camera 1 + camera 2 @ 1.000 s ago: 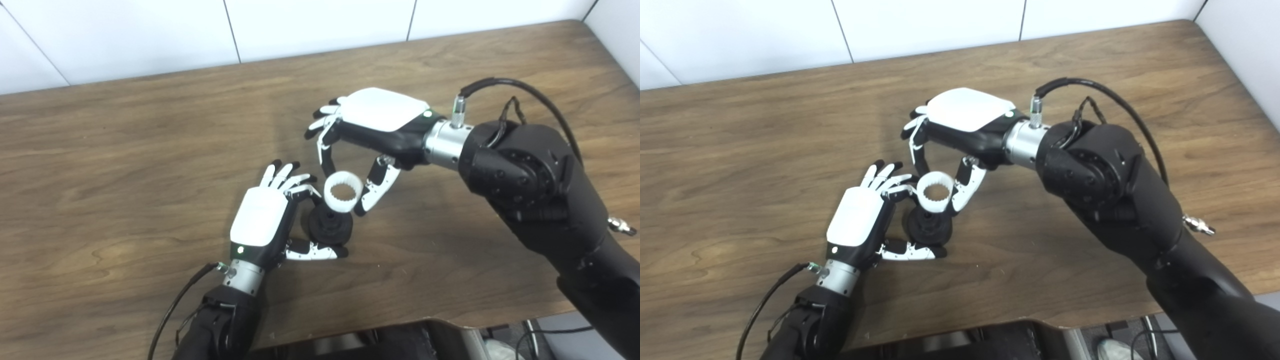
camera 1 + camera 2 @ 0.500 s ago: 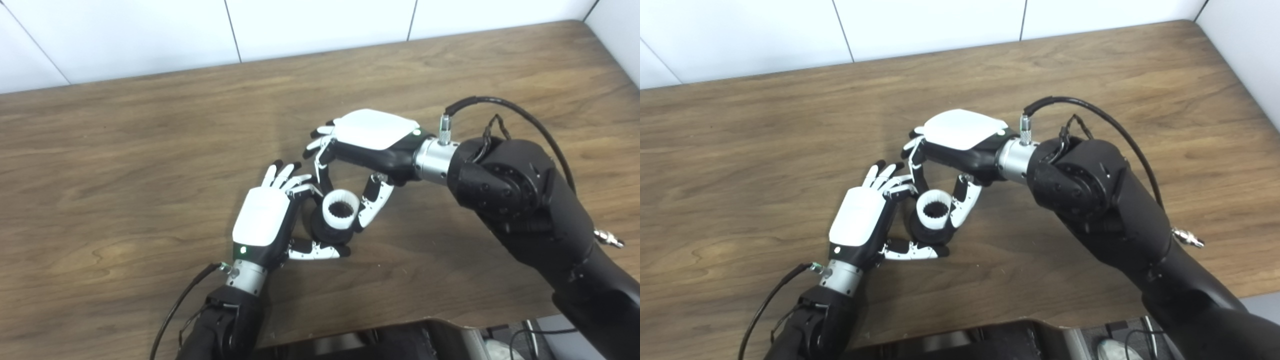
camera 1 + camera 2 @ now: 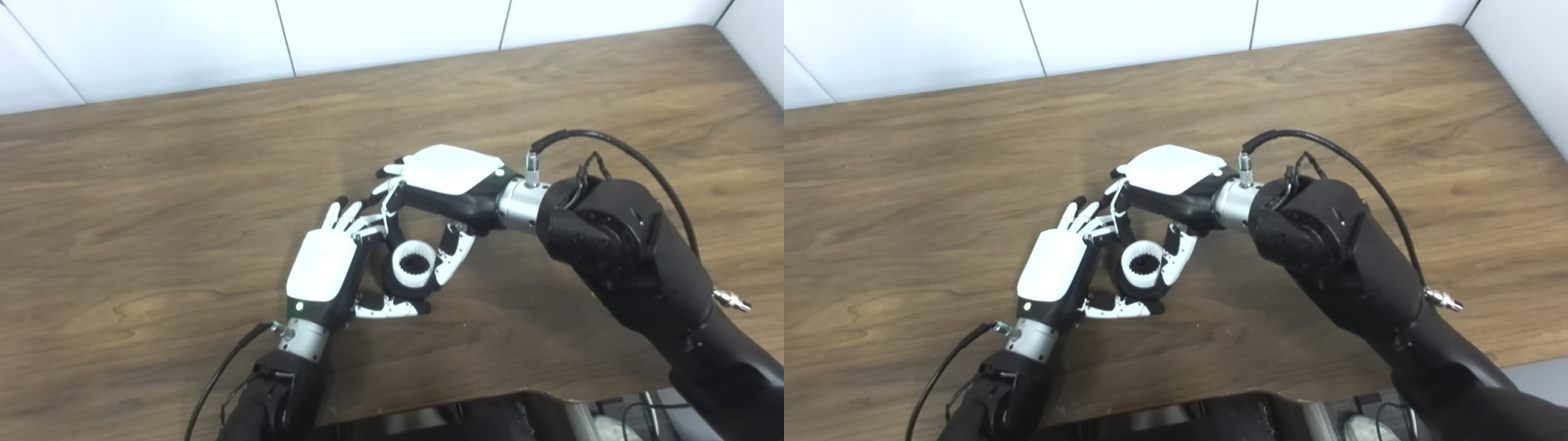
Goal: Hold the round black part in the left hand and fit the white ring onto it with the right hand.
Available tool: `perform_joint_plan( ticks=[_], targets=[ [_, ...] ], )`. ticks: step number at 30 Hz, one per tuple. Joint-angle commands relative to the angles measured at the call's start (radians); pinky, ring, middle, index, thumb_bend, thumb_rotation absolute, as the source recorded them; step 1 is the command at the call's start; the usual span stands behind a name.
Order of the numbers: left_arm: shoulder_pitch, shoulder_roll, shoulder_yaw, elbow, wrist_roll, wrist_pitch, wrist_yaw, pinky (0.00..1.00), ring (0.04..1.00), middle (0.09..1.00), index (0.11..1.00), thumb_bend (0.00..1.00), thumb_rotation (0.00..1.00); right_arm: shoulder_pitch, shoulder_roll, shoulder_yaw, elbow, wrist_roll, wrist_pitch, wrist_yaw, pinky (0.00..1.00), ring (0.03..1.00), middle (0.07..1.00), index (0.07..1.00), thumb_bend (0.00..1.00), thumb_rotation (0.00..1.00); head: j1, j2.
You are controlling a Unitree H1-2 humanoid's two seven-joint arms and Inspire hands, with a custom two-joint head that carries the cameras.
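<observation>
Lowered since a second ago, the right hand [image 3: 438, 202] pinches the white ring [image 3: 414, 264] directly atop the round black part [image 3: 398, 286], gripped by left hand [image 3: 324, 272] fingers [image 3: 386, 308] mid-surface [image 3: 153, 184], toward its near edge.

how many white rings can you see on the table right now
1. The white ring sits on top of the round black part, pinched by the right hand, with the left hand holding the part.
</observation>
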Motion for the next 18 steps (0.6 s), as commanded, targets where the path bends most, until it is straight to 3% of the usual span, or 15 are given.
perform_joint_plan(
  ticks=[1, 18],
  targets=[
    [0.041, 0.011, -0.032, 0.03, 0.025, 0.023, -0.083, 1.0, 0.922, 0.789, 0.484, 0.52, 0.06, -0.022, 0.008, -0.014, -0.008, -0.007, -0.025, -0.032, 1.0, 0.965, 0.861, 0.482, 0.53, 0.14, 0.0, 0.002],
    [0.042, 0.008, -0.034, 0.027, 0.025, 0.023, -0.082, 1.0, 0.925, 0.79, 0.483, 0.52, 0.06, -0.016, 0.014, -0.026, 0.021, -0.014, -0.061, -0.047, 1.0, 0.968, 0.857, 0.482, 0.53, 0.14, -0.001, 0.004]
  ],
)
